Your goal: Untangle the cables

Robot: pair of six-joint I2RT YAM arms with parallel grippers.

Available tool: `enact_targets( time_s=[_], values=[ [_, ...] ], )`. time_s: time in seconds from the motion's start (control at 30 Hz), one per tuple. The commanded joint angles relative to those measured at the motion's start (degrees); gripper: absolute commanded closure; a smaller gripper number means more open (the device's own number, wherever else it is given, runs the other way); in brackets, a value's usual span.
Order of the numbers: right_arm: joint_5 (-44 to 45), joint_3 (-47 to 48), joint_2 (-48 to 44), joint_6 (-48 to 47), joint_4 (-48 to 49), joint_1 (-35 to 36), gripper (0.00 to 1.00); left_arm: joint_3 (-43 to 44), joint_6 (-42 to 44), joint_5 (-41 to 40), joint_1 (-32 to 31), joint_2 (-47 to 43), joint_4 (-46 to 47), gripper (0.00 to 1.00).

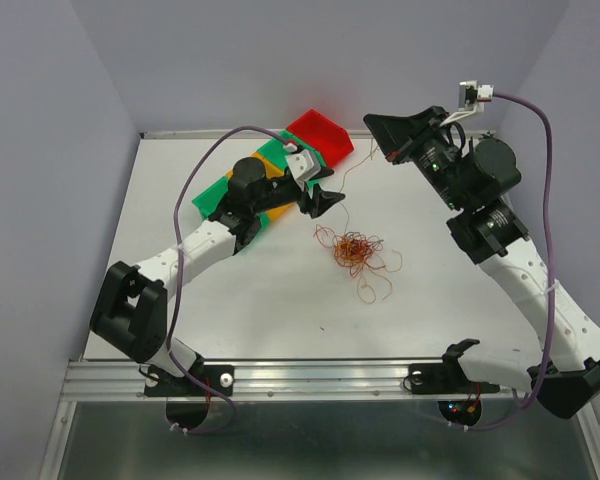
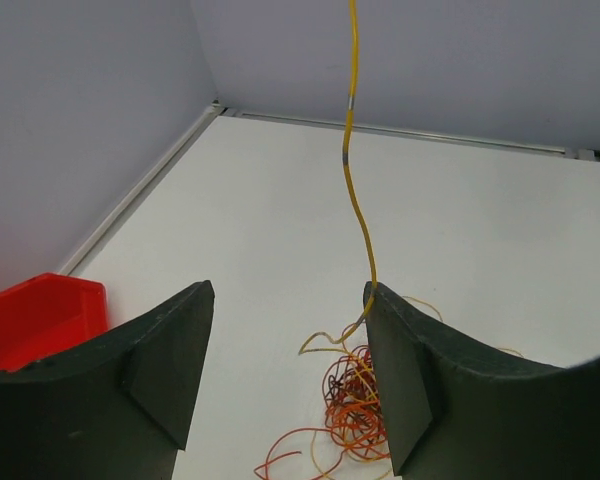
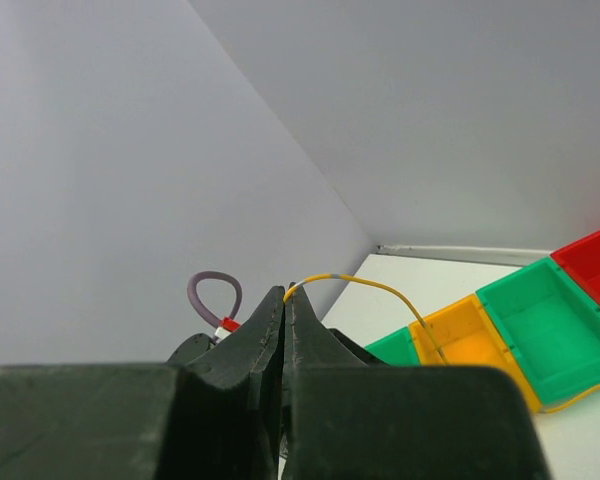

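Note:
The cables (image 1: 356, 252) lie as a knot of thin orange, red and yellow wires on the white table, with loose loops towards the near side. My right gripper (image 1: 383, 137) is raised at the back and shut on one yellow cable (image 3: 370, 285), pinched at its fingertips (image 3: 286, 292). That yellow cable (image 2: 352, 150) runs loosely up from the knot (image 2: 365, 400). My left gripper (image 1: 325, 200) is open and empty just left of and above the knot. In the left wrist view the yellow cable touches the tip of the right finger (image 2: 380, 300) of the left gripper (image 2: 288, 290).
A row of red (image 1: 322, 135), green (image 1: 276, 152) and yellow bins runs along the back left, partly under my left arm. The bins also show in the right wrist view (image 3: 550, 320), and the red one (image 2: 30, 315) in the left wrist view. Walls enclose the table.

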Motion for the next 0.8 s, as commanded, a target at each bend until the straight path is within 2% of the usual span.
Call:
enact_targets(
  time_s=[0.0,0.13,0.17,0.2,0.23,0.33,0.43,0.57,0.6,0.77],
  values=[
    [-1.4,0.2,0.1,0.4,2.6,0.6,0.99,1.9,0.3,4.0,-0.4,-1.6,3.2,0.32],
    [-2.7,0.4,0.8,1.3,2.7,0.7,1.0,4.8,-0.4,4.3,-0.4,0.6,2.8,0.67],
    [-2.8,0.4,1.0,1.5,2.7,0.6,0.99,5.7,-0.7,4.4,-0.4,1.1,2.5,0.88],
    [-3.3,0.4,1.2,1.7,2.7,0.7,1.0,8.1,-0.5,4.4,-0.5,1.6,0.5,0.97],
    [-3.4,0.4,1.6,2.0,2.7,0.7,0.99,9.5,0.0,4.0,-0.2,2.3,-0.9,1.0],
    [-3.4,0.5,2.2,2.0,2.5,0.8,0.99,11.4,-0.4,4.0,1.2,1.4,-3.4,1.0],
    [-4.3,1.8,4.0,1.9,1.0,0.8,0.99,10.7,-1.8,3.8,5.9,-1.4,-3.4,1.0],
    [-9.0,4.3,9.3,1.7,-0.2,1.2,0.99,11.5,-4.6,5.8,11.0,-4.1,-5.8,1.0],
    [-9.5,4.7,12.0,1.5,-0.1,1.5,0.99,12.6,-3.8,5.9,13.3,-4.4,-8.9,1.0],
    [-7.4,7.1,20.3,-2.3,3.3,6.1,1.0,13.8,-0.8,3.0,19.0,-8.2,-15.5,1.0]
  ],
)
